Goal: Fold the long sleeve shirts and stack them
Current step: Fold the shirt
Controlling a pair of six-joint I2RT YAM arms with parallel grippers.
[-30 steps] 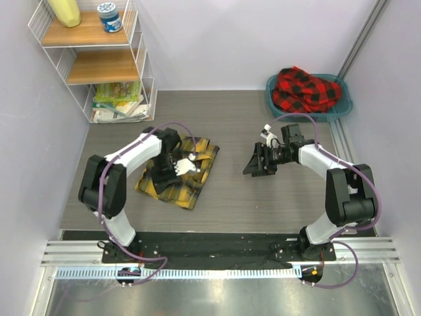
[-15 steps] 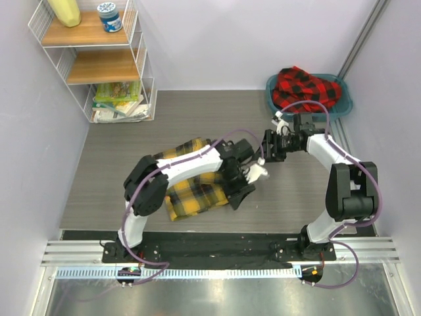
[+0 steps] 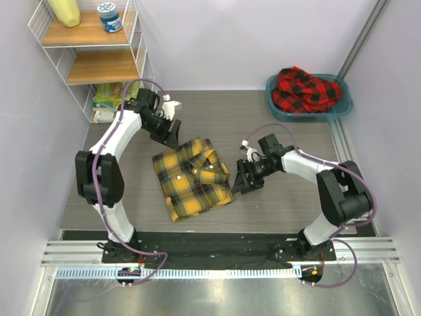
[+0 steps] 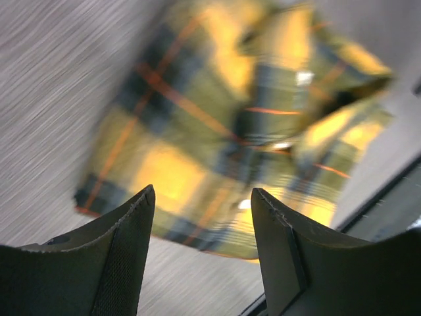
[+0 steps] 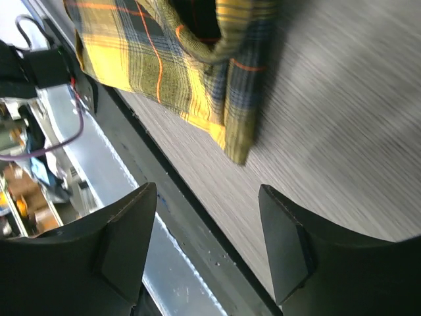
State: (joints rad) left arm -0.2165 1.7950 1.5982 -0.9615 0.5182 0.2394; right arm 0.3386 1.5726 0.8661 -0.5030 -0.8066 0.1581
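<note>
1. Your left tool (image 3: 170,130) has its jaws apart with nothing between them. It hovers just past the far left corner of the yellow-and-black shirt (image 3: 193,178).
2. Your right tool (image 3: 242,180) is also spread and empty, low over the tabletop (image 3: 263,125) just beside that shirt's right edge.
3. The yellow shirt lies as a compact folded rectangle, collar up. Both tools flank it without gripping, probably moving in to take hold and fold it further.
4. The red-and-black shirt (image 3: 306,89) sits crumpled in the teal basin (image 3: 345,105), well apart to the yellow shirt's far right. It looks like it stays there for now.
</note>
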